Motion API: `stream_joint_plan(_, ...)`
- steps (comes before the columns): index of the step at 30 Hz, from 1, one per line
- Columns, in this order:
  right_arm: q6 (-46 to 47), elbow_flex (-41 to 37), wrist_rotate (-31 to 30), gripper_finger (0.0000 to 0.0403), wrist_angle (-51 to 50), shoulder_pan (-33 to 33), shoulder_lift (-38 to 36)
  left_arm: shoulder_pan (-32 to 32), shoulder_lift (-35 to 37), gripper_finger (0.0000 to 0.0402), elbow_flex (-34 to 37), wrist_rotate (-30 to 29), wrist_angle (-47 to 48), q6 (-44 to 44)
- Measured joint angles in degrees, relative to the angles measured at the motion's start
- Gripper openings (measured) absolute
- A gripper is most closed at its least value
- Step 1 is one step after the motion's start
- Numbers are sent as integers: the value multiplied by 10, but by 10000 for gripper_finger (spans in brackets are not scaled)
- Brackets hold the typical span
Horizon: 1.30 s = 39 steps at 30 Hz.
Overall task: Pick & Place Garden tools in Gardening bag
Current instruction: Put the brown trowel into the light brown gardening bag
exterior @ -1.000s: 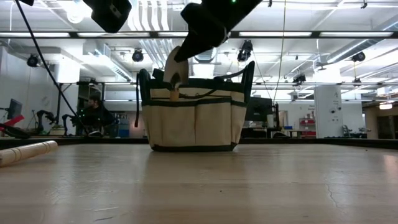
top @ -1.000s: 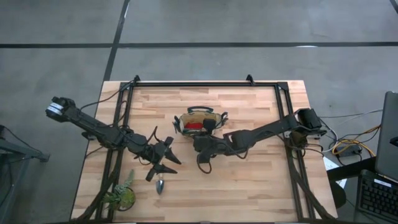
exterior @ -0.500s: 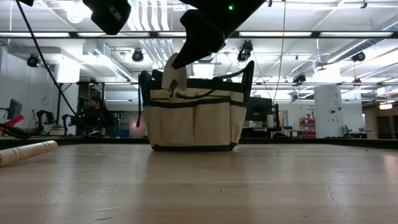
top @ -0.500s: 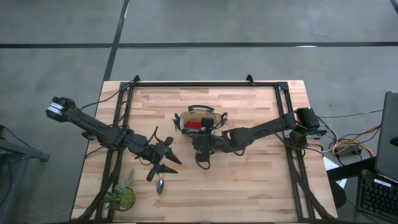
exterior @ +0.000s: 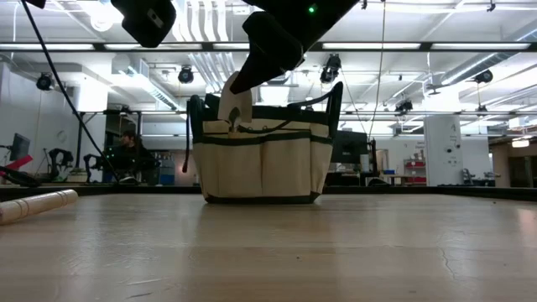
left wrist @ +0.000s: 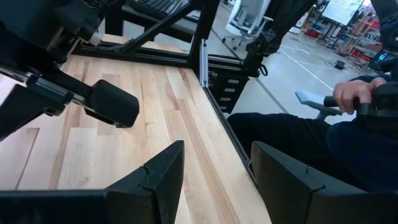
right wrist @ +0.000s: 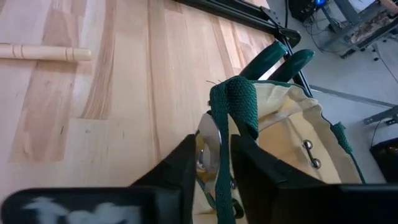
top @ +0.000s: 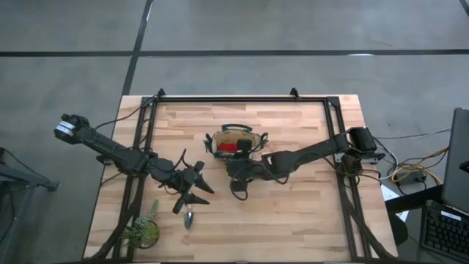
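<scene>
The olive-tan gardening bag (top: 236, 141) stands upright on the table's middle, with a red item (top: 229, 147) inside. It also shows in the low view (exterior: 260, 164). My right gripper (right wrist: 214, 148) is over the bag's near rim, opening to let go of a silver-bladed trowel (exterior: 235, 101). A second trowel (top: 189, 218) lies flat on the table, and its wooden handle shows in the right wrist view (right wrist: 43, 53). My left gripper (left wrist: 214, 174) is open and empty high above that trowel, also seen from above (top: 195, 192). Two green tool grips (right wrist: 280, 59) stick out of the bag. My right gripper is letting go of the trowel's silver blade (right wrist: 207, 144) between its two fingers. The fingers slant down from the table's near right. The trowel stands nearly upright, blade up (exterior: 235, 99), its lower part down behind the bag's rim (exterior: 243, 134).
A green leafy plant (top: 143, 231) lies at the table's near left corner. A black frame (top: 242, 99) runs along the far and side edges. A seated person (left wrist: 348, 124) shows beyond the table in the left wrist view.
My right gripper has moved a little down and toward the bag with the trowel. The trowel has sunk lower: its wooden neck, seen above the bag's rim a second ago, is now behind the rim.
</scene>
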State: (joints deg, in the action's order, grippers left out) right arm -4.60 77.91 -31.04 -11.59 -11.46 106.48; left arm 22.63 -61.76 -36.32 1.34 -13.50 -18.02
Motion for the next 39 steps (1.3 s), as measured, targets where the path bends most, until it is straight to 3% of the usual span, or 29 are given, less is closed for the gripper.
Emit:
stream_joint_plan(5,-1,6,-6,143,1,-14,-3,2,0,191,0,-3,14,2)
stream_joint_plan(11,-8,17,-6,167,0,-48,-6,33,0,191,0,-15,40,32)
stream_joint_plan(15,15,24,-5,168,0,-75,-9,65,0,190,0,-39,86,18)
stream_joint_plan(23,34,25,-9,156,-1,-107,-18,139,-3,190,0,-143,202,-78)
stream_joint_plan(29,46,25,-10,149,-1,-125,-19,185,-52,190,0,-184,235,-132)
stream_joint_plan(33,63,25,-10,149,0,-133,-19,192,-109,190,0,-169,236,-139)
stream_joint_plan(39,74,25,-10,151,0,-138,-19,202,-170,190,-13,-152,233,-259)
